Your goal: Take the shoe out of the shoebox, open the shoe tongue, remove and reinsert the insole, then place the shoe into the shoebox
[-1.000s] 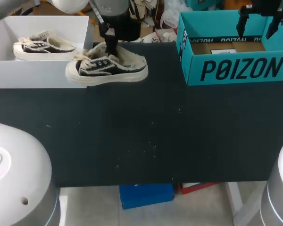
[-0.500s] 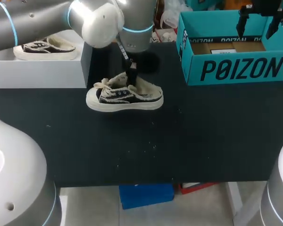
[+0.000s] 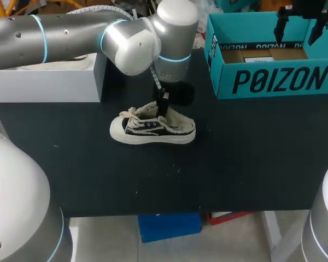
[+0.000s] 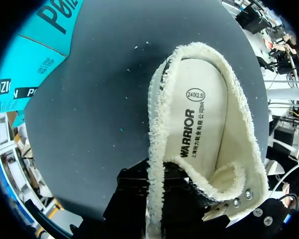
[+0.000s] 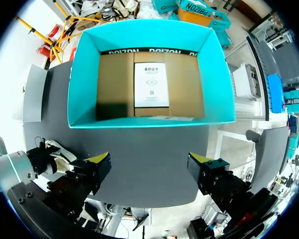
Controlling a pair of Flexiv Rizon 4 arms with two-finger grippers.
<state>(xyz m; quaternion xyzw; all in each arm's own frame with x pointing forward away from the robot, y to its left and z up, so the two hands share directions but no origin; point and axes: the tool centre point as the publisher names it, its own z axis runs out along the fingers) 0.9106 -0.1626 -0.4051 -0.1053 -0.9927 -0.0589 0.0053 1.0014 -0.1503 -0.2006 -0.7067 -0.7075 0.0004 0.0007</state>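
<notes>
Left arm enters from the left and reaches across to the table's middle. Your left gripper (image 3: 163, 103) points down into the shoe (image 3: 153, 129). In the left wrist view its black fingers are clamped on one side wall of the shoe's collar, one inside the opening and one outside. The yellow tips are hidden by the fabric.

Shoe: upright, sole down, toe to the left, heel to the right, at the middle of the black table (image 3: 235, 158). You cannot tell whether the sole touches the surface or hangs just above it. Laces (image 3: 132, 113) lie loose over the front. It sits out of both boxes, nearer than either of them.

Inside the shoe, ahead of the left fingers: the cream insole (image 4: 202, 114) lies flat in place, ringed by a frayed cream collar (image 4: 157, 129).

White box (image 3: 44, 84): far left, partly under the left arm. Teal shoebox (image 3: 273, 82): far right, open top, well apart from the shoe.

Right gripper (image 5: 148, 159): hovers over the near wall of the teal shoebox, fingers wide apart with nothing between them. Ahead of it, the box's brown cardboard floor carries only a white sheet (image 5: 151, 84).
</notes>
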